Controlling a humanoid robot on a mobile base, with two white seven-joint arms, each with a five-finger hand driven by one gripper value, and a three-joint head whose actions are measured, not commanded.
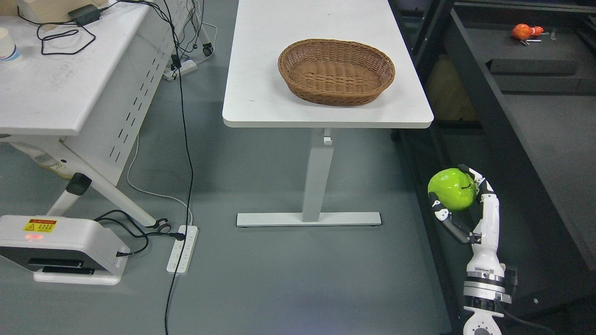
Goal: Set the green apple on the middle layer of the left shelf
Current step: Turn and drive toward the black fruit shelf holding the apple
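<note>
Green apple (452,188) is already gripped in the right hand (458,204), held low over the floor beside the dark shelf (535,153), fingers wrapped from below and behind; left arm's nowhere visible.

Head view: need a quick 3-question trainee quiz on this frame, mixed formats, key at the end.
1. True or false: the wicker basket on the white table holds fruit.
2. Which hand grasps the green apple? A) left hand B) right hand C) neither
3. Fill in: the white power strip lies on the ____.

Key:
1. False; the basket looks empty.
2. B; the arm comes in from the lower right, fingers curled around the apple, held above the floor beside the dark shelving. No left hand is in view.
3. Floor.
</note>
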